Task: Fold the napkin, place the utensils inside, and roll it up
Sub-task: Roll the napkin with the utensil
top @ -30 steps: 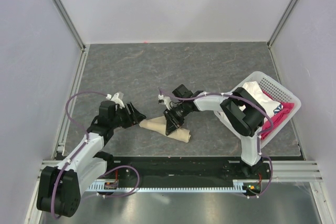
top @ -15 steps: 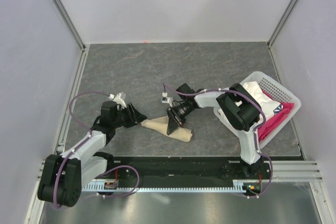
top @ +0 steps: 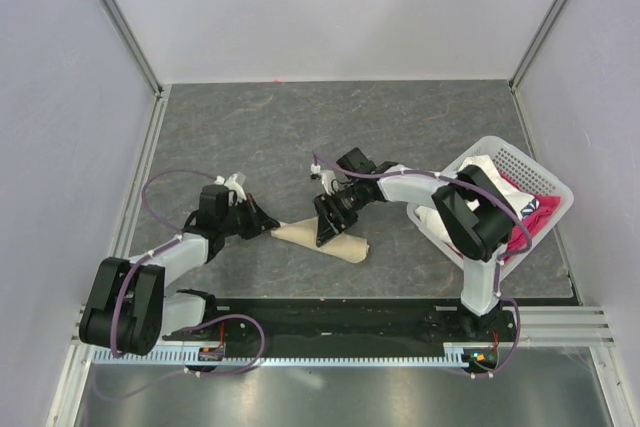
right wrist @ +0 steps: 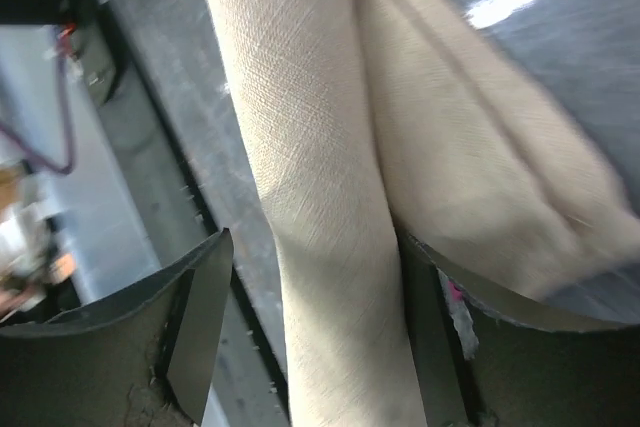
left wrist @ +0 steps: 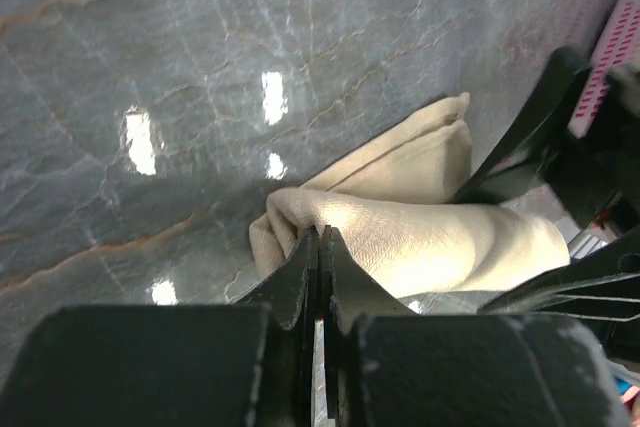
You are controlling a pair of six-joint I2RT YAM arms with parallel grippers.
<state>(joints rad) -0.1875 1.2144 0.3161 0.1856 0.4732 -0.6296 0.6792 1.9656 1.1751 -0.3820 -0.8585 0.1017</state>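
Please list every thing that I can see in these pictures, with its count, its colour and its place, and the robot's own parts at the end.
table: one, grey with marble veins, under everything.
napkin: one, beige, rolled up, lying in the near middle of the table.
basket: one, white with holes, at the right edge of the table.
white cloth: one, white, inside the basket.
pink-red cloth: one, pink-red, inside the basket, at its near side.
utensils: none in view.
arms: two, white and black with purple cables, left and right.
left gripper: one, black, shut, tips at the left end of the napkin.
right gripper: one, black, open, one finger on each side of the roll.
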